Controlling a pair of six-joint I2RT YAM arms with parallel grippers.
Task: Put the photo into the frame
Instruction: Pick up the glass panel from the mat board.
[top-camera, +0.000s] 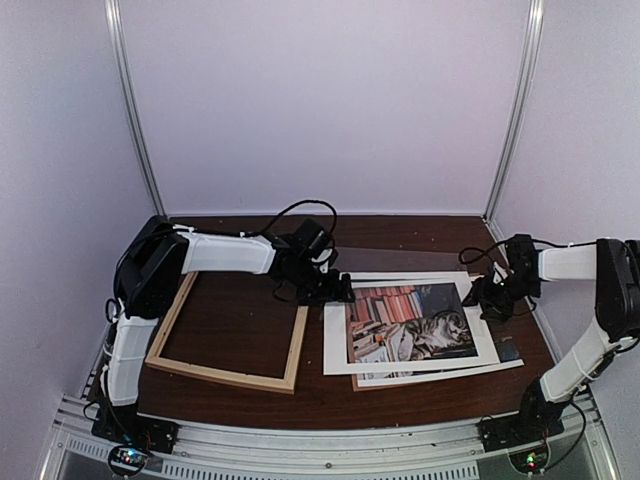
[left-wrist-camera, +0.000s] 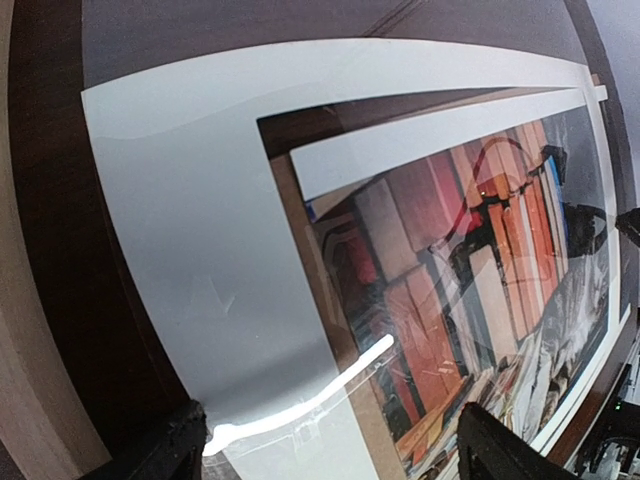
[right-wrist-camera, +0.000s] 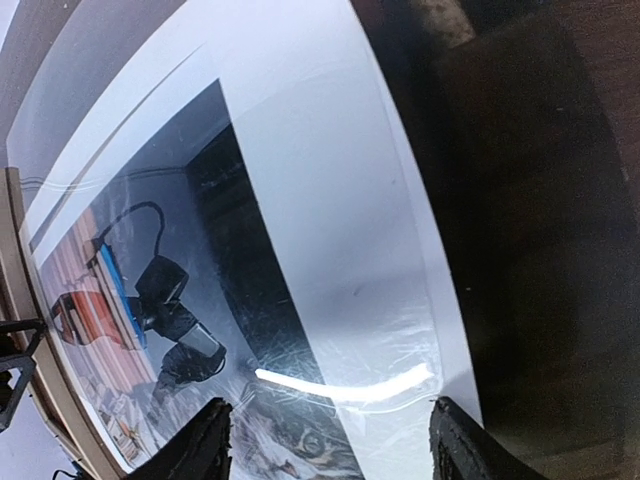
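The photo (top-camera: 410, 325), a grey tabby cat and red-orange books with a wide white border, lies face up on the table's right half. The pale wood frame (top-camera: 230, 340) lies to its left with nothing inside. My left gripper (top-camera: 335, 290) is at the photo's far left corner, jaws wide open over the border and books (left-wrist-camera: 335, 445). My right gripper (top-camera: 490, 298) is at the photo's right edge, jaws partly open and closing over the border (right-wrist-camera: 330, 440). A clear sheet lies on the print; a bright reflection on it runs between both pairs of fingers (left-wrist-camera: 300, 400) (right-wrist-camera: 350, 382).
A brown backing board (top-camera: 356, 383) pokes out under the photo at its near left corner and shows as a brown strip (left-wrist-camera: 300, 230). The frame's right strip (left-wrist-camera: 20, 300) is close to the left gripper. White walls and metal posts (top-camera: 135, 110) enclose the dark table (top-camera: 400, 235).
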